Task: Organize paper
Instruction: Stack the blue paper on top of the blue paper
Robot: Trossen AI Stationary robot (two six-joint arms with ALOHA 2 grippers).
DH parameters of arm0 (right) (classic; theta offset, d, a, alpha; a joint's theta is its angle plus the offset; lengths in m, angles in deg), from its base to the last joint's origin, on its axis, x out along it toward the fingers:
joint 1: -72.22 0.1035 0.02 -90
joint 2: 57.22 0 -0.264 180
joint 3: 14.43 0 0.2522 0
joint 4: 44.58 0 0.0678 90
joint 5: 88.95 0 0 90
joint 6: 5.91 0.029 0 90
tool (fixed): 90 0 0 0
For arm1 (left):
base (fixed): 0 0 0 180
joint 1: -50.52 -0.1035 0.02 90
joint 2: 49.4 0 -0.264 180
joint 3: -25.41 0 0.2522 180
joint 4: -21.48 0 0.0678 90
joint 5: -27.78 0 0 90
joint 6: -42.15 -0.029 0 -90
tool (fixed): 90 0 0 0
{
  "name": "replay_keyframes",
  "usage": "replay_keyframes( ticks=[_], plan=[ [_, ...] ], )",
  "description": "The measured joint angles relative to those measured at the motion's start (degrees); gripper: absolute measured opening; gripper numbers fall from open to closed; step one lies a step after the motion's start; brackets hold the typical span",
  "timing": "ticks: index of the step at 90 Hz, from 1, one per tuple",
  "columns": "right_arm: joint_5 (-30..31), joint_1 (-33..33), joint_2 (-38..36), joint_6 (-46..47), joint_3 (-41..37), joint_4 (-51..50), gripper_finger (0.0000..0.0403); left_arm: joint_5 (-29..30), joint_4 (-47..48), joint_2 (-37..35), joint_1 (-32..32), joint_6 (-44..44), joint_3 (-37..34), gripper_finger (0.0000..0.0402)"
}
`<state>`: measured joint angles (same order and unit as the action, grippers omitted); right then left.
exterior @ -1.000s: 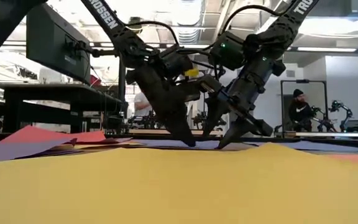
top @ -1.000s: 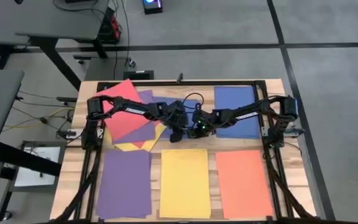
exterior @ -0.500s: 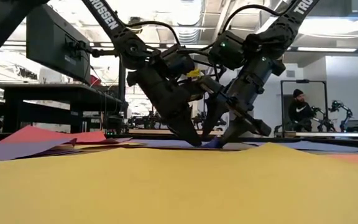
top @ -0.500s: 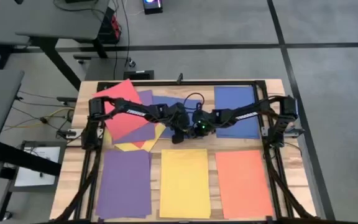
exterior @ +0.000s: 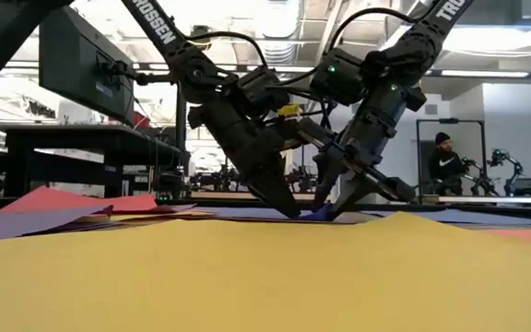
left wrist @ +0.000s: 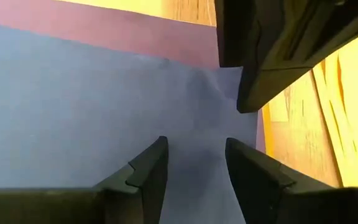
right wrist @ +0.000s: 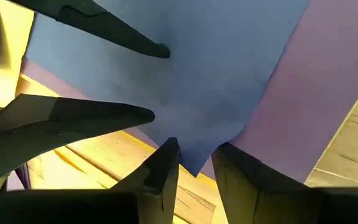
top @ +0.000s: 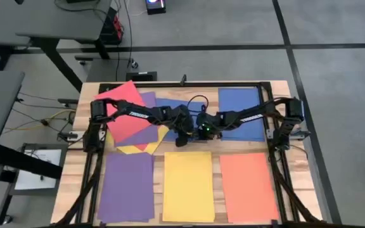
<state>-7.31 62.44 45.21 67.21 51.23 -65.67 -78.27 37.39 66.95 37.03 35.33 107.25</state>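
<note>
Blue sheet (top: 176, 111) lies atop the mixed pile at the table's middle, its corner between the narrowly parted fingers of the right gripper (right wrist: 194, 163). Left gripper (left wrist: 194, 163), jaws apart and empty, presses just beside; the pinch should catch one sheet only, lifted slowly

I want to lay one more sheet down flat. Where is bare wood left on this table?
Bare wood shows only in strips: between the blue stack and the orange stack, and narrow gaps beside the yellow stack and the purple stack. The back middle is crowded: the loose pile and both grippers, left gripper and right gripper, meet there.
</note>
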Motion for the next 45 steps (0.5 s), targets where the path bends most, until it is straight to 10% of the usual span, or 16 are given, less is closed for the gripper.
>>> replay_keyframes(
  ticks=[45],
  plan=[
    [0.6, 0.04, -0.07, 5.01, 0.0, 0.26, 0.016, 0.42, -0.21, 0.0, -0.04, 0.77, 0.0, 0.0144]
  ],
)
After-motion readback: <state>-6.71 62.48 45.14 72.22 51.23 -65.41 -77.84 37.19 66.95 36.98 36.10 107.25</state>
